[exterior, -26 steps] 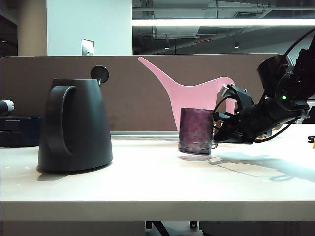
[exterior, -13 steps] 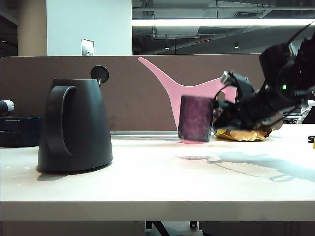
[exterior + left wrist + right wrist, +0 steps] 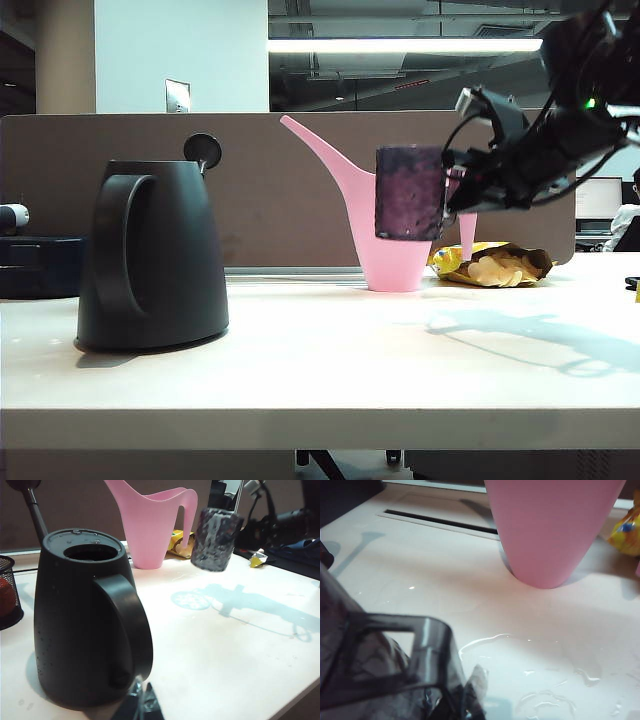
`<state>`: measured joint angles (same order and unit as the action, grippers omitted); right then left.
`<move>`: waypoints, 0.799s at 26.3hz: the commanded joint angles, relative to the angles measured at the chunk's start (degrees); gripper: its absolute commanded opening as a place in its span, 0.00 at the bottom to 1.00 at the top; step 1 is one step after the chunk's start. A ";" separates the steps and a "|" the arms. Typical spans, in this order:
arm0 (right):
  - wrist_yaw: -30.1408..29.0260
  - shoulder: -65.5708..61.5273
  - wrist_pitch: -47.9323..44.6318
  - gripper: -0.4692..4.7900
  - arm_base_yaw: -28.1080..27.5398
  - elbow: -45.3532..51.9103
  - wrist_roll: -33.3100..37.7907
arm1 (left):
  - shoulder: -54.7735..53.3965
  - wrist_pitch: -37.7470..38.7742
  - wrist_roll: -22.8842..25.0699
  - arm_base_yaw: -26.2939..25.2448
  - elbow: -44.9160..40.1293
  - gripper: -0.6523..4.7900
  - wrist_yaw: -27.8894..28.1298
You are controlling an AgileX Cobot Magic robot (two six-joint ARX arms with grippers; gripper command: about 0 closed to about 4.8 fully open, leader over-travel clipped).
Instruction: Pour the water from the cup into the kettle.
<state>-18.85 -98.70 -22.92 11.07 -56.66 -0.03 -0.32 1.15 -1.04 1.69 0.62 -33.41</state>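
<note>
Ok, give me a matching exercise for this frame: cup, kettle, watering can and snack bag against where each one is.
Things:
1. cup
2. kettle
3. watering can
4. snack bag

Places:
A. standing on the table's left side, lid open
B. lying on the table beside the pink can
C. held in the air by the right gripper
D. standing on the table behind the cup

Pairs: 1-C, 2-A, 3-D, 4-B

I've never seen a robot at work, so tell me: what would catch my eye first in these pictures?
First, the dark purple cup hanging in mid-air on the right, gripped at its handle by the right hand of a black robot arm. On the left of the pale table stands a big black kettle, its top opening uncovered. Behind the cup is a bright pink watering can with a long spout, and small puddles of water glisten on the table near its base.
</note>
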 commanded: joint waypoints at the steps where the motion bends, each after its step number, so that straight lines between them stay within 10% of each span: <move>1: 2.51 3.04 3.48 0.07 0.35 -1.18 -1.75 | -0.04 -0.33 0.17 0.00 0.13 0.11 -0.02; 21: 17.07 8.70 24.50 0.07 12.90 -19.45 -13.38 | -0.04 -0.35 0.17 0.00 0.13 0.11 0.15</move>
<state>-3.51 -90.39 2.02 23.07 -75.02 -12.62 -0.32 1.15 -1.04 1.69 0.60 -33.36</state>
